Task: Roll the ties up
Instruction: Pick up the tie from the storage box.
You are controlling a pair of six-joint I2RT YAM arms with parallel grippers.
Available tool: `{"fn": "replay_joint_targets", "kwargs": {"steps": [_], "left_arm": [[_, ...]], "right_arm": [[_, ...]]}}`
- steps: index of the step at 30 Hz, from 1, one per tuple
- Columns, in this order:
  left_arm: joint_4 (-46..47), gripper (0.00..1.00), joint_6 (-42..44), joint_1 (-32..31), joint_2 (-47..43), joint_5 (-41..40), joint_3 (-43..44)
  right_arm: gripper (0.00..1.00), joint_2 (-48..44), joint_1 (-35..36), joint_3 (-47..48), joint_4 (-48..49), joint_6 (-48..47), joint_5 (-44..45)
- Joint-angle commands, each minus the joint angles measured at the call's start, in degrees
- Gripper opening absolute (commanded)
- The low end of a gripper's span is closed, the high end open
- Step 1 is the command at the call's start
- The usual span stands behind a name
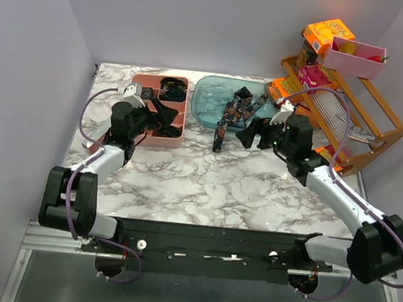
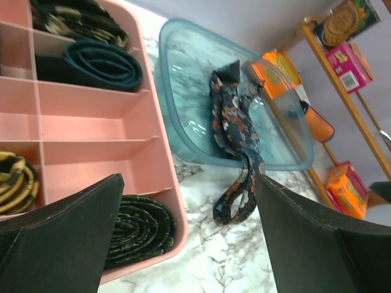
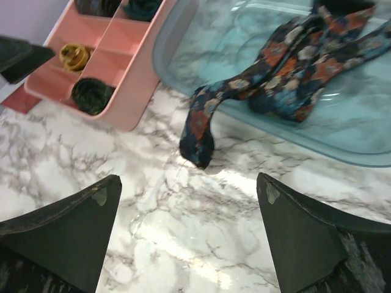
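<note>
The left fingers (image 2: pixel 67 226) and right fingers (image 3: pixel 305 232) both gape, empty. The floral tie (image 3: pixel 287 67) lies bunched in the blue tray (image 3: pixel 360 122), tail spilling onto the desk (image 3: pixel 183 244); fetching it seems next: pinch that tail.

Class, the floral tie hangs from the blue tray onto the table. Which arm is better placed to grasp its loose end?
Right, probably. The right gripper is open and faces the tie end on the marble just ahead. The left gripper, also open, sits by the pink organizer, farther away.
</note>
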Motion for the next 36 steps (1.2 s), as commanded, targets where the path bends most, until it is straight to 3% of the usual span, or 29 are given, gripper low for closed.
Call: {"fn": "replay_joint_targets", "kwargs": {"steps": [1, 9, 14, 21, 31, 36], "left_arm": [[3.40, 0.99, 0.54, -2.30, 4.53, 10.21, 3.25], [-9.16, 0.99, 8.21, -14.51, 12.87, 6.01, 10.63], [-6.27, 0.99, 6.88, -15.49, 18.15, 7.40, 10.19], [-8.64, 0.99, 11.45, -18.92, 27.11, 9.70, 16.60], [-11.45, 0.98, 13.22, -21.38, 32.92, 6.97, 22.06], [-11.02, 0.93, 13.30, -22.08, 35.29, 6.18, 24.08]], "right_arm": [[1.00, 3.47, 1.23, -1.58, 5.99, 1.96, -4.79], [1.00, 4.97, 1.31, -1.66, 6.80, 2.32, -4.27], [1.00, 4.89, 1.23, -2.19, 6.88, 2.32, -3.75], [1.00, 4.62, 1.23, -2.98, 6.80, 2.14, -2.34], [1.00, 3.83, 1.23, -3.77, 6.09, 1.61, -0.41], [1.00, 4.01, 1.23, -3.86, 5.92, 1.44, -0.41]]}}
